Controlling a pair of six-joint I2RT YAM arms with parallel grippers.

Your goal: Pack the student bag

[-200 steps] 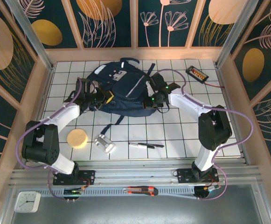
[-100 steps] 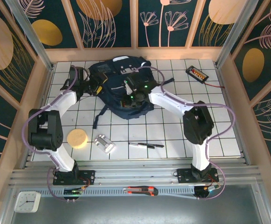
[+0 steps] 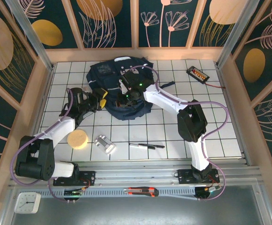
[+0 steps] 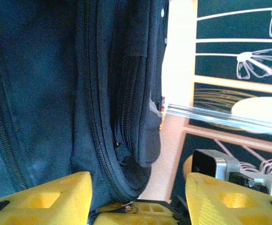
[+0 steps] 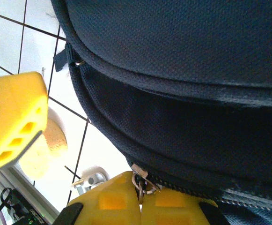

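**Bag at the back of the grid, both claws at its near edge**

White gridded tabletop (image 3: 210, 131). The student bag (image 3: 117, 79) lies upper centre of the overhead frame, a dark navy heap near the back wall.

Left claw (image 3: 99, 97) is at the bag's left edge. Wrist view: claw (image 4: 136, 180) has its yellow fingers (image 4: 56, 194) well apart, with the bag's zippered side seam running down between them and nothing clamped.

Right claw (image 3: 128, 96) is on the bag's near side. Wrist view: claw (image 5: 140, 199) has its fingers together, pinched on the metal zipper pull (image 5: 140, 183).

Lower left, apart from the bag: round yellow sponge (image 3: 77, 139), small silver object (image 3: 105, 144), pen (image 3: 146, 146). Upper right: small black device (image 3: 196, 73).
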